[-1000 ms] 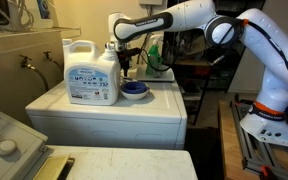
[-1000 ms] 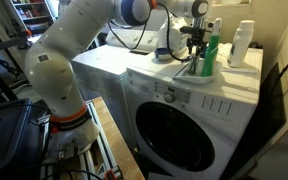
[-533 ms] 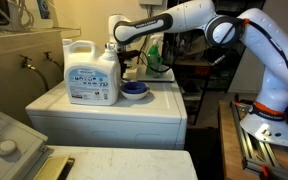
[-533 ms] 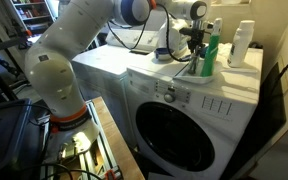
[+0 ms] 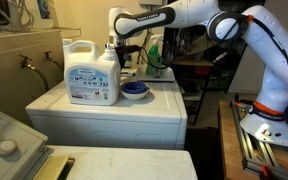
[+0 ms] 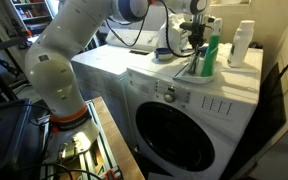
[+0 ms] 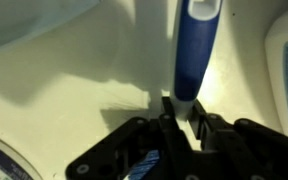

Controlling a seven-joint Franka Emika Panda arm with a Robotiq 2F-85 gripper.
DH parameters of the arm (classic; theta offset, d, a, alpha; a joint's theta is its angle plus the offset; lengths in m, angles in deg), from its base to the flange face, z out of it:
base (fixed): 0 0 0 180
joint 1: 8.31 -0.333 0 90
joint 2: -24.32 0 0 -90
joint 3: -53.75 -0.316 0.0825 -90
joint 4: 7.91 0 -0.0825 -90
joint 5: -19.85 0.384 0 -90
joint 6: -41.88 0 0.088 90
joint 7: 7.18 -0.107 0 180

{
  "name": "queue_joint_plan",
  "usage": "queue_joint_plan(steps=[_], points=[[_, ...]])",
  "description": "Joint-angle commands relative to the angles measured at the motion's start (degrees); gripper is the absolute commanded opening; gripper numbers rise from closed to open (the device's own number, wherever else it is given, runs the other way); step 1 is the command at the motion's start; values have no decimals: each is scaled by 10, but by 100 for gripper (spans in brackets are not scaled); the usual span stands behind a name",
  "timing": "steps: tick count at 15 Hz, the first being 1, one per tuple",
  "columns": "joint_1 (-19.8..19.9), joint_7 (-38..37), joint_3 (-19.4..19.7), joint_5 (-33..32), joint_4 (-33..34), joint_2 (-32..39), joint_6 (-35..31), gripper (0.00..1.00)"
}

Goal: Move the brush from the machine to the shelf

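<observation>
In the wrist view the brush [image 7: 196, 50] shows its blue handle running up from my gripper [image 7: 182, 108], which is shut on the pale end of the handle. Beneath it lies the machine's white flat top [image 7: 64, 80]. In an exterior view the gripper [image 6: 195, 48] hangs over the back of the machine [image 6: 174, 88], and the brush [image 6: 192, 68] is held about level in it. In an exterior view the gripper [image 5: 127, 62] sits just behind the jug, and the brush is hard to make out there. The beige shelf [image 5: 24, 32] runs along the wall.
A white detergent jug [image 5: 92, 74] and a dark-blue bowl [image 5: 134, 90] stand on the machine close to the gripper. A green spray bottle [image 6: 211, 55] and a white bottle [image 6: 243, 42] stand beside it. A lower appliance with a knob [image 5: 6, 140] sits in front.
The jaws have gone from open to shut on the brush handle. The wrist has since risen a little above the machine top.
</observation>
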Motion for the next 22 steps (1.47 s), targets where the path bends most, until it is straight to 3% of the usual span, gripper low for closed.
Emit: queue_joint_plan(steps=[1,11,12,13,15,17,22], points=[[6,-8,-3,15,-62,-82,-22,6],[-2,-22,4,31,-191,-231,-87,5],[-8,-25,9,18,-203,-239,-77,18],[-13,-26,11,7,-218,-245,-64,44],[-18,-30,10,-10,-260,-256,-50,45],[-6,-42,-15,-12,-305,-257,-80,60],[-23,-126,-1,-66,-377,-216,-233,99]])
